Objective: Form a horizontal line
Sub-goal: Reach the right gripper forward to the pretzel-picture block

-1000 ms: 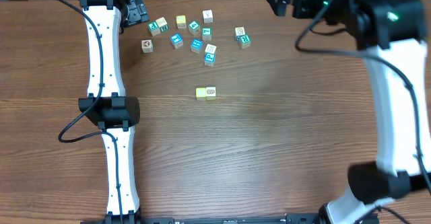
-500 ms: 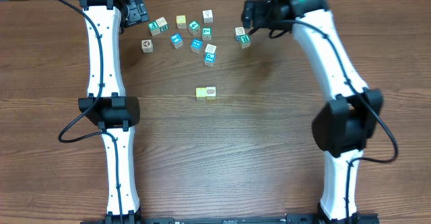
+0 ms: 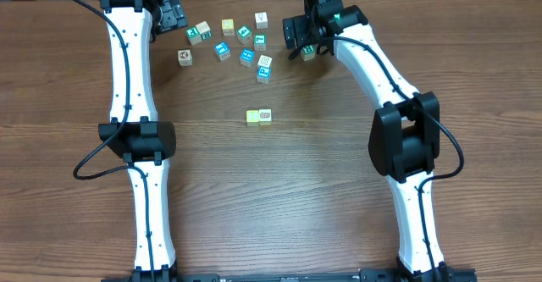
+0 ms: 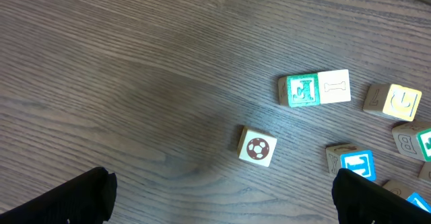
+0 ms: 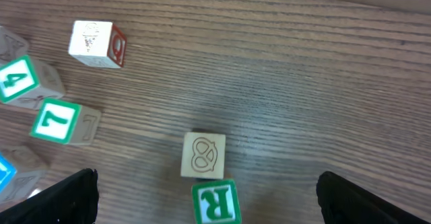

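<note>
Line [image 3: 259,117]: two cubes joined, mid-frame | due: two more, from upper scatter [image 3: 246,58] | right gripper [image 3: 300,45] spread, empty, above pretzel cube [image 5: 203,155] | left gripper [image 3: 174,13] spread, empty, upper left

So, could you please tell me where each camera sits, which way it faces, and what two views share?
Overhead: fixed above the table, looking straight down at the block cluster; both arms show.
Left wrist: on the left arm, facing down at the soccer-ball block; tips of the open left pincer show.
Right wrist: on the right arm, facing down at the green R block; tips of the open right pincer show.
Shared: overhead also shows the soccer-ball block.
</note>
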